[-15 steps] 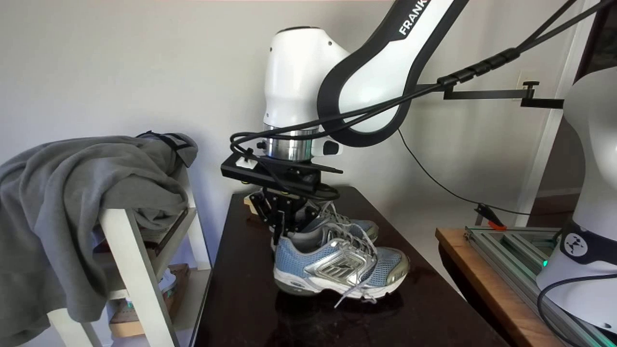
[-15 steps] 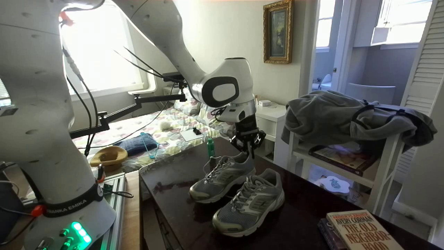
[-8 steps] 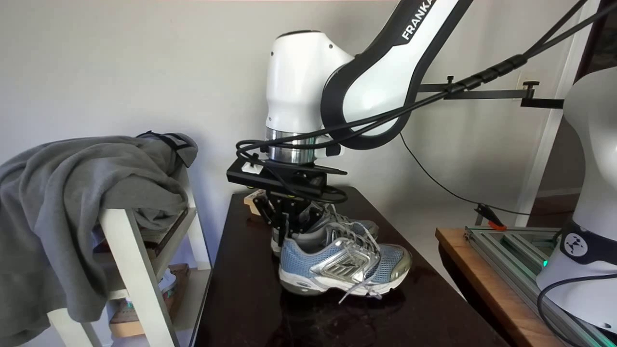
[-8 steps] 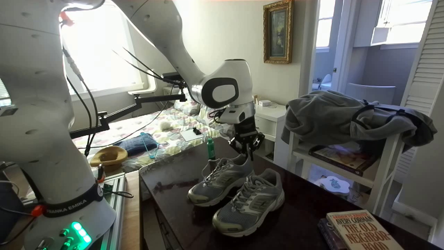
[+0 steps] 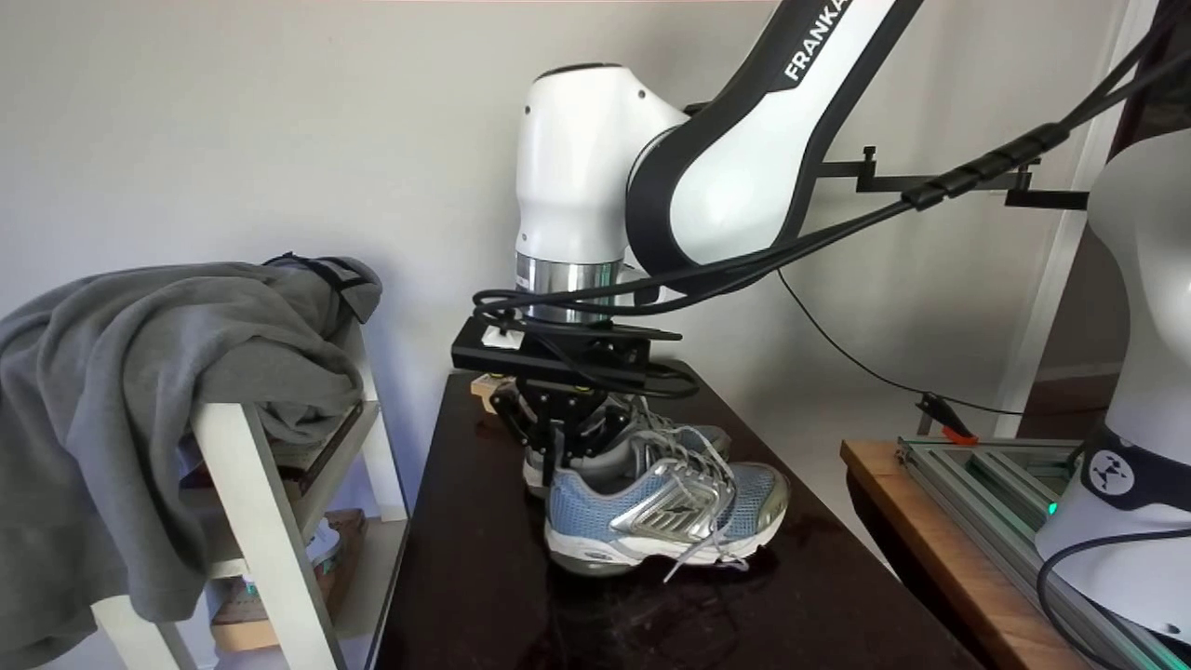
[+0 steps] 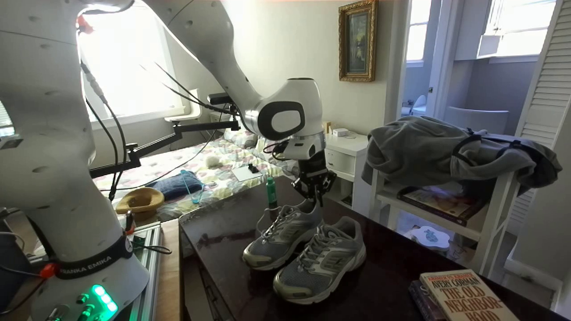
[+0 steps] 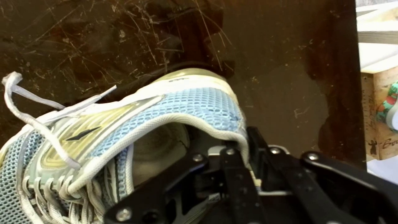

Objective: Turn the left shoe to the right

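The left shoe, a light blue-grey and silver sneaker with a white sole, stands flat-looking on the dark table in both exterior views (image 5: 595, 510) (image 6: 285, 236). The wrist view shows its heel and opening (image 7: 202, 102). My gripper (image 5: 555, 454) is at its heel, pointing down, also in an exterior view (image 6: 317, 201). In the wrist view the gripper (image 7: 244, 143) is shut on the heel collar, with one finger inside the shoe and one behind the heel. The other sneaker (image 6: 323, 263) stands beside it, partly hidden in an exterior view (image 5: 715, 437).
The dark tabletop (image 6: 392, 272) carries two stacked books (image 6: 468, 296) and, behind the left shoe, a green-capped bottle (image 6: 271, 191). The books lie at the table's far end in an exterior view. A white shelf with grey cloth (image 5: 167, 344) stands beside the table.
My gripper and the left shoe's heel have moved slightly toward the robot base, and the shoe has turned a little. The other sneaker has not moved.
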`<move>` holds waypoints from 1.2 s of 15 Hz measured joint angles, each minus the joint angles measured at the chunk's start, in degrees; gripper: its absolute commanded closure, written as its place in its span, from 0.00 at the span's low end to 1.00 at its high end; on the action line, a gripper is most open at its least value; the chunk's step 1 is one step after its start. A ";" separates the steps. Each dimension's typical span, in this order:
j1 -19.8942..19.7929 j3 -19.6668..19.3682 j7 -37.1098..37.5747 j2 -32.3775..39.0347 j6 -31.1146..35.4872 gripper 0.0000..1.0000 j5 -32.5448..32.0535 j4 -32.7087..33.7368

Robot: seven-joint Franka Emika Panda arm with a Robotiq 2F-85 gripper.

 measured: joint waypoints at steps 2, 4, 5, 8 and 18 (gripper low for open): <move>-0.11 0.28 -0.80 0.06 0.00 0.59 0.26 -0.04; -0.40 0.82 -2.18 0.04 0.03 0.47 1.39 -0.06; -0.43 0.97 -2.49 -0.12 0.03 0.39 1.68 -0.06; -0.39 0.98 -2.00 -1.93 -2.62 0.19 1.68 -0.10; -1.81 2.75 15.45 -17.02 -31.48 0.00 5.79 -0.11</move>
